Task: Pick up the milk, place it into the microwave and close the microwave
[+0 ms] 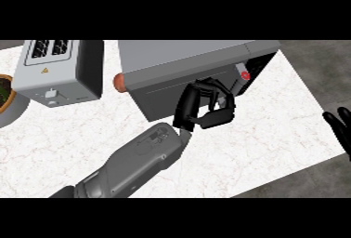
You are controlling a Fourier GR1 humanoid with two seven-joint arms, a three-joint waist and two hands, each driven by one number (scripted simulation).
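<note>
Tabletop point(274, 139): white marbled slab.

Microwave point(185, 60): grey box at the far edge, toward the far right corner; its dark front looks swung shut or nearly so. A red-and-white item point(243, 74) shows at the right end of the front. Milk: not visible; cannot tell whether it is inside or hidden behind the hand.

Toaster point(58, 69): grey, far left part of the tabletop. Small yellow warning triangle on top; no legible writing anywhere.

Plant pot: at the left edge, partly cut off.

Left hand point(205, 109): fingers curled against the microwave front, holding nothing that I can see.

Right hand point(341, 130): at the right edge, fingers straight and up, resting.

Judgement: closing step. Best done by pushing flat along the front until it seats, without nudging the box backward.
</note>
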